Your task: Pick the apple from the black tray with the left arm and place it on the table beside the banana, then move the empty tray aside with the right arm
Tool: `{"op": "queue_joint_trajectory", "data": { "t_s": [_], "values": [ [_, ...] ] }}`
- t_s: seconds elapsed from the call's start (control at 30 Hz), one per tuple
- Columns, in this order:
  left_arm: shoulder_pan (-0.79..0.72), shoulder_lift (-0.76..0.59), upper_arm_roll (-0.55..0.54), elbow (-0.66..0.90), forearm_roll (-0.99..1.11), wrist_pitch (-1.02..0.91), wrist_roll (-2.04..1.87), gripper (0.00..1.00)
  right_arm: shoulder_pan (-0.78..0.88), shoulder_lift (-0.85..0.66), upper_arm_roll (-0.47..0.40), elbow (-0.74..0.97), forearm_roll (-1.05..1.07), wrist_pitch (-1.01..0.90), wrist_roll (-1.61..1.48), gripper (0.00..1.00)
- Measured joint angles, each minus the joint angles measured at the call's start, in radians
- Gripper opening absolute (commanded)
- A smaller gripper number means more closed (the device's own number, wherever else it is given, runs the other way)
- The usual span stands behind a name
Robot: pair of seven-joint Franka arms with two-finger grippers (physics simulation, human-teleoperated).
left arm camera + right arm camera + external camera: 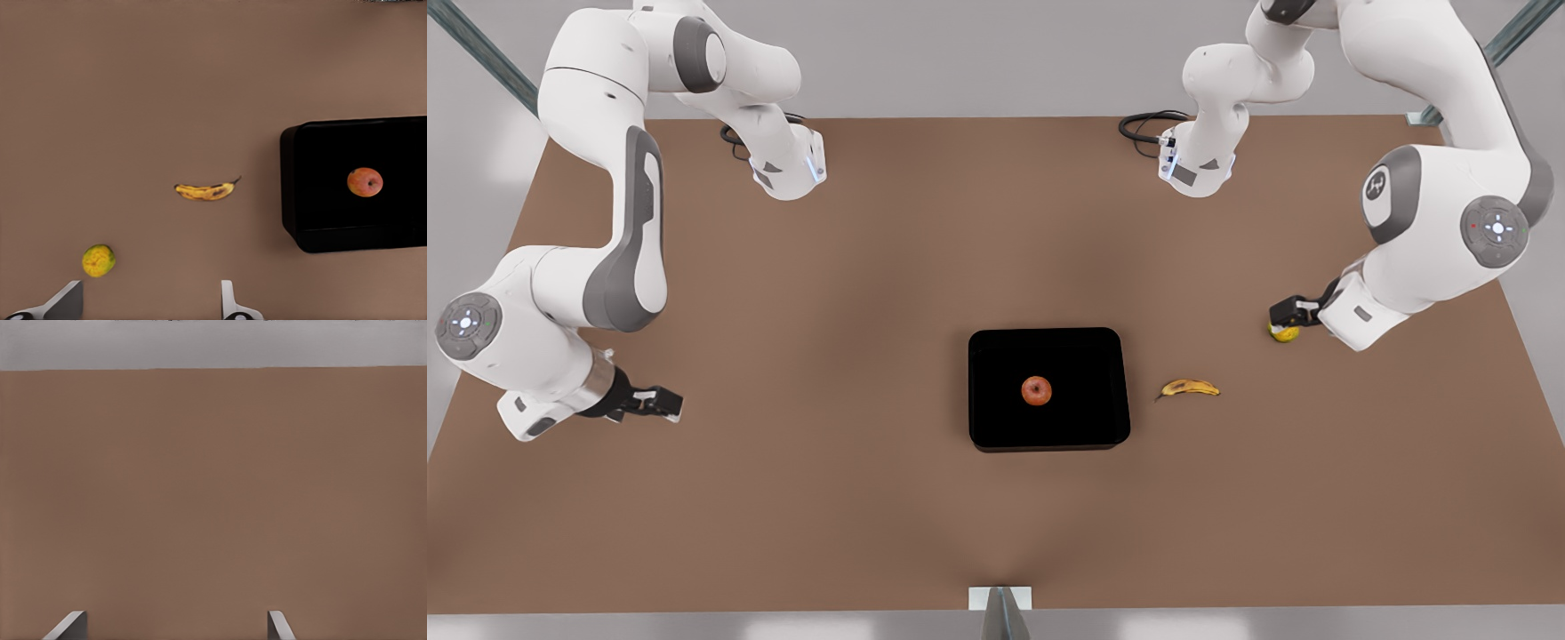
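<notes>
The black tray (pixel 1049 388) sits flat a little toward the near edge of the brown surface (pixel 827 498), with bare surface open all round it. The apple (pixel 1036 390) lies loose near the tray's middle, clear of the low rim on every side. Just off the tray's side toward the front view's right lies the banana (pixel 1189 388), apart from the rim with a strip of bare surface between.

Farther out past the banana is a small yellow-green fruit (pixel 1284 333), and the left pincer (pixel 1288 313) hangs right over it, its fingers (pixel 67 301) spread wide with nothing between them. The right pincer (pixel 660 403) waits well off the tray's opposite side, high over bare surface, its fingers (pixel 68 625) also set wide and empty.

Grey walls stand beyond the surface's far edge.
</notes>
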Motion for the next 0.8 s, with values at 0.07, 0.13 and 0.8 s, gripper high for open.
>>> {"op": "queue_joint_trajectory", "data": {
  "t_s": [0.07, 0.13, 0.8],
  "values": [
    [-0.005, 0.0, 0.0, 0.001, 0.003, 0.006, -0.004, 1.0, 0.001, 0.0, 0.0, 0.0, 0.001, 0.007, -0.003, 1.0],
    [-0.013, 0.012, 0.003, -0.003, -0.007, 0.014, -0.008, 1.0, 0.0, 0.02, 0.001, 0.0, 0.0, 0.013, -0.006, 1.0],
    [-0.595, 0.523, -0.049, 0.097, 0.111, 0.453, -0.561, 1.0, -0.005, 0.011, -0.008, 0.018, -0.006, -0.027, -0.024, 1.0]
  ]
}}
